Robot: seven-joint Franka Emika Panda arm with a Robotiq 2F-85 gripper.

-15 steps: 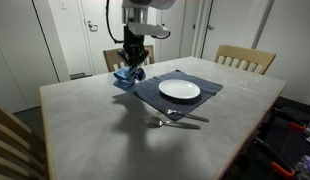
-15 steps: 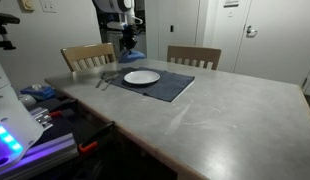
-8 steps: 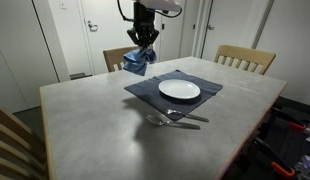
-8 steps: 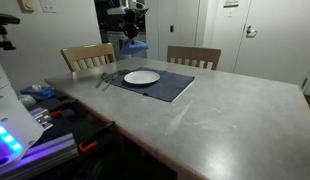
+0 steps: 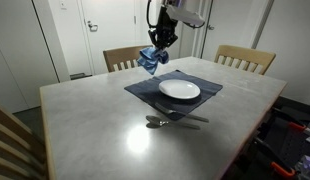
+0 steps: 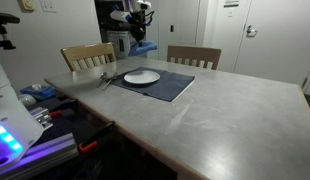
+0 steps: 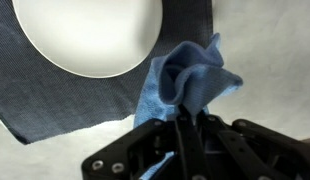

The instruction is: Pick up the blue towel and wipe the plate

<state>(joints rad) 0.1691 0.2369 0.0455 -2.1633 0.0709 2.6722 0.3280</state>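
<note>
Grey table (image 5: 95, 130) w/ wooden chairs (image 5: 243, 57), white walls (image 6: 45, 40) & doors (image 6: 250, 45) behind

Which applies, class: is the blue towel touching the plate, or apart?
Apart. In an exterior view the blue towel hangs in mid-air, well above the plate.

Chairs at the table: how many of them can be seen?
3. Two stand along the table's far side: one chair near the blue towel, another further right. A third chair's back shows at the near left corner. More may be hidden.
</note>
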